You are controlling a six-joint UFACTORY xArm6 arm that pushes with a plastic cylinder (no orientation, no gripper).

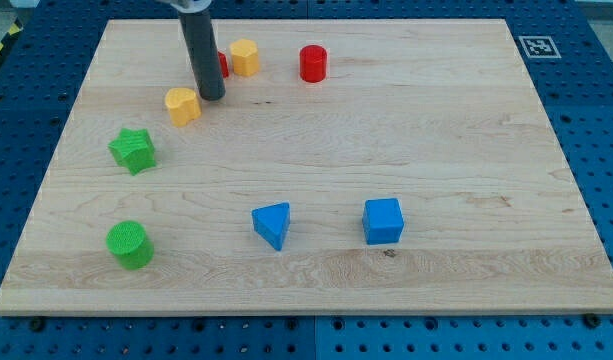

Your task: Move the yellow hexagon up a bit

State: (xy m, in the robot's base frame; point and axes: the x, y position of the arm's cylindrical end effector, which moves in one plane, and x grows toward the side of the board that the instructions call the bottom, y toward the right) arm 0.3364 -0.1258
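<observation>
A yellow hexagon [245, 57] sits near the view's top, left of centre. My tip [212, 97] rests on the board below and to the left of it, with a gap between them. A second yellow block [183, 105], of unclear shape, lies just left of my tip, close to it or touching. A red block [223, 63] is mostly hidden behind the rod, right beside the hexagon's left side.
A red cylinder [313, 63] stands right of the hexagon. A green star [133, 150] and a green cylinder [130, 244] are at the view's left. A blue triangle [273, 224] and a blue cube [383, 220] lie lower middle. The board's top edge [386, 20] is near the hexagon.
</observation>
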